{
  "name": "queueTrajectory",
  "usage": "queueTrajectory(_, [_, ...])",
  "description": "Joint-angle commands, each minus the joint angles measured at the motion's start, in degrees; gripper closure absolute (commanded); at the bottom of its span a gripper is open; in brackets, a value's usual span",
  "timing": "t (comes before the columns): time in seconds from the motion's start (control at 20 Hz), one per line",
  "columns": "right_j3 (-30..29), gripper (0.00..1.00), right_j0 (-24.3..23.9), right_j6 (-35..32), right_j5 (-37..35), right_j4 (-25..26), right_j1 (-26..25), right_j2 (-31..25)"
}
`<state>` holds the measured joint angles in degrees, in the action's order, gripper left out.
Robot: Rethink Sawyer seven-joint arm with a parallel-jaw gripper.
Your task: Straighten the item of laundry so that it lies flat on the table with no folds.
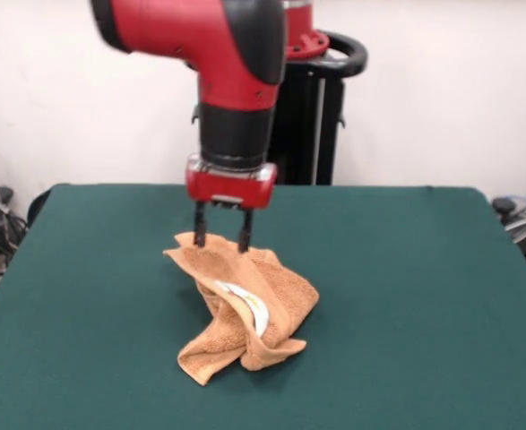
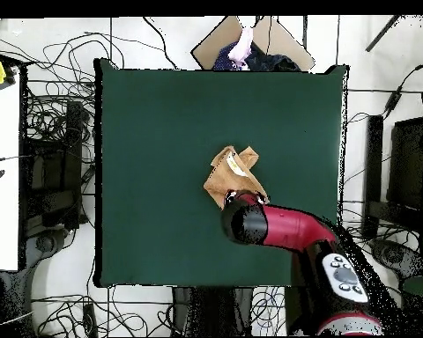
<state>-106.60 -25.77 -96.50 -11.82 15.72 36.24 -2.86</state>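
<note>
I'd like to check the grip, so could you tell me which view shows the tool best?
The front view: the tool hangs below the red arm with both fingers at the crumpled orange towel's top edge. In the overhead view the arm's red housing hides the tool, and only part of the towel shows.

- A plain white wall (image 1: 442,90) stands behind the table.
- Black cables (image 2: 48,114) sprawl over the pale floor (image 2: 136,304).
- A white bench (image 2: 3,176) runs along one side.
- A brown cardboard sheet (image 2: 268,40) lies beyond the far edge.

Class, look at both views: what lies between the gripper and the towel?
Nothing. In the front view the gripper has its fingertips at the towel's raised upper edge, with its fingers apart. In the overhead view the arm hides that spot.
</note>
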Motion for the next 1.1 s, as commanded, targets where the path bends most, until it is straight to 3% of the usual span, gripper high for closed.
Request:
queueTrajectory(0.05, [6.98,0.0,-2.26,2.38,-0.86,5.04,-7.01,-6.97])
queueTrajectory(0.25, [8.45,0.0,-1.51,0.32,5.06,8.67,-11.95,-5.39])
queueTrajectory(0.5, [8.11,0.0,-4.08,2.37,0.91,11.47,-14.41,-6.23])
queueTrajectory(0.8, [8.43,0.0,-10.05,7.39,-1.83,15.4,-20.65,-11.38])
queueTrajectory(1.1, [9.98,0.0,-7.68,1.53,5.41,19.51,-22.05,-8.0])
